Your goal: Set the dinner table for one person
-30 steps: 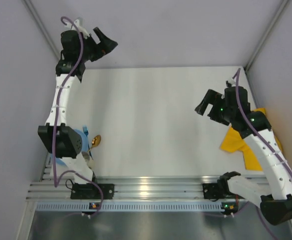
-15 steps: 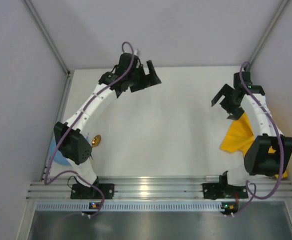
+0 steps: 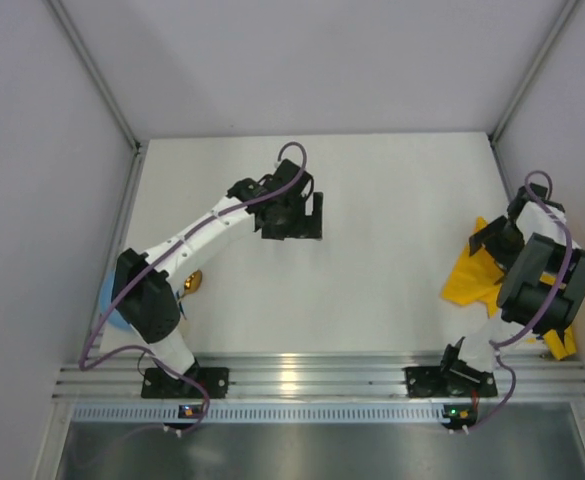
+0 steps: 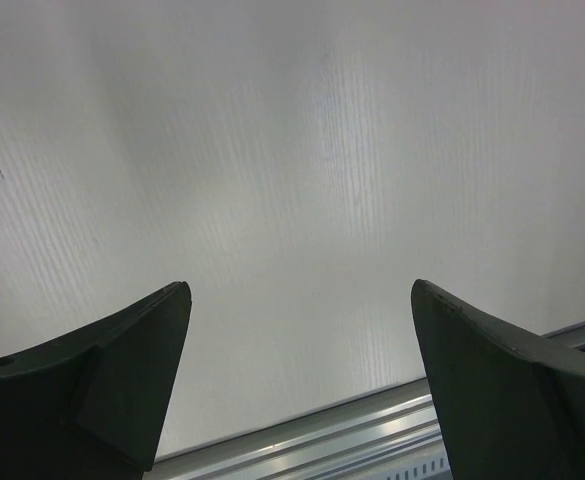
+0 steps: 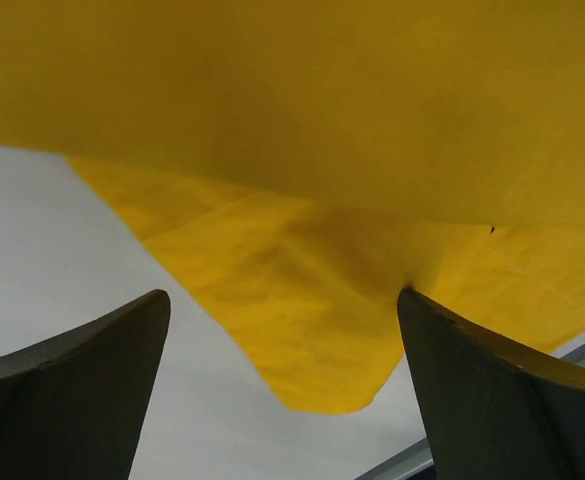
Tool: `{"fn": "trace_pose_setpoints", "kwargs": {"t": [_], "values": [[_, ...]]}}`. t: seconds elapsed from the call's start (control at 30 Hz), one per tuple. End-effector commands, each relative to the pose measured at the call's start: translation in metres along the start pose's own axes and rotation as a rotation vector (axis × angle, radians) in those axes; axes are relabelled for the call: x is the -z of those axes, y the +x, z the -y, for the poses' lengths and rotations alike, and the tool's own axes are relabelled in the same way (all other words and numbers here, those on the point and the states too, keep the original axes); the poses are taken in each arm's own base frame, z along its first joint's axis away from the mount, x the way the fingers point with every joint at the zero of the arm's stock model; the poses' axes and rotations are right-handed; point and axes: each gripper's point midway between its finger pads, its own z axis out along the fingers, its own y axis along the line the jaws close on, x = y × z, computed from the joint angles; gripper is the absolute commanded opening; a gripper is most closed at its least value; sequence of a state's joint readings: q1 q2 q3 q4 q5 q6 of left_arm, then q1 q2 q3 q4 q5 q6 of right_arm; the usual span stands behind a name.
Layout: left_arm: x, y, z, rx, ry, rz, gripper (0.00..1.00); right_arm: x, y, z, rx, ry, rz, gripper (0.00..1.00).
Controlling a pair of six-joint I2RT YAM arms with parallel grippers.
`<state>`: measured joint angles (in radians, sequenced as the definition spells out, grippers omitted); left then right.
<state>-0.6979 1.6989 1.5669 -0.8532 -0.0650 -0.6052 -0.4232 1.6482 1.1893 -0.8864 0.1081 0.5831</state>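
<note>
Left gripper [image 4: 299, 290] gapes wide and empty over the dinner table [image 4: 272, 140]; right gripper [image 5: 282, 295], equally wide, hovers over the yellow cloth [image 5: 302, 100].

Pale grey wall panels [image 3: 312, 60] close in the white bench [image 3: 372, 280] on its far, left and right edges, with slanting metal posts [image 3: 92, 70] rising from the two far corners. A ridged aluminium rail [image 3: 302, 372] runs along the near edge, with a bright glare at its middle.
</note>
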Motion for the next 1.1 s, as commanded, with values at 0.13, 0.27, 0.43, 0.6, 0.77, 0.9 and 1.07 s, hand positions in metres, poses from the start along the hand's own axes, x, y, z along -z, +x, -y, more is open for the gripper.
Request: {"fn": "trace_pose_setpoints", "kwargs": {"t": [0.13, 0.27, 0.43, 0.6, 0.77, 0.9, 1.07], "values": [[0.031, 0.008, -0.01, 0.001, -0.016, 0.033, 0.96, -0.054, 0.029, 0.01, 0.022, 0.015, -0.096, 0.9], [0.034, 0.015, -0.017, 0.008, -0.034, 0.031, 0.96, -0.068, 0.044, 0.003, 0.08, 0.013, -0.13, 0.83], [0.035, 0.024, -0.026, 0.025, -0.056, 0.02, 0.96, -0.072, 0.061, -0.013, 0.217, 0.031, -0.131, 0.24], [0.036, 0.027, -0.027, 0.041, -0.058, 0.022, 0.95, -0.052, 0.074, -0.033, 0.327, 0.044, -0.118, 0.0], [0.037, 0.021, -0.027, 0.04, -0.061, 0.041, 0.96, 0.021, 0.104, -0.102, 0.48, -0.126, -0.068, 0.0], [0.038, 0.013, -0.023, 0.04, -0.062, 0.063, 0.96, 0.087, 0.157, -0.164, 0.481, -0.354, -0.15, 0.0], [0.034, 0.002, -0.02, 0.015, -0.071, 0.075, 0.96, 0.144, 0.244, -0.231, 0.513, -0.703, -0.426, 0.99]]}}
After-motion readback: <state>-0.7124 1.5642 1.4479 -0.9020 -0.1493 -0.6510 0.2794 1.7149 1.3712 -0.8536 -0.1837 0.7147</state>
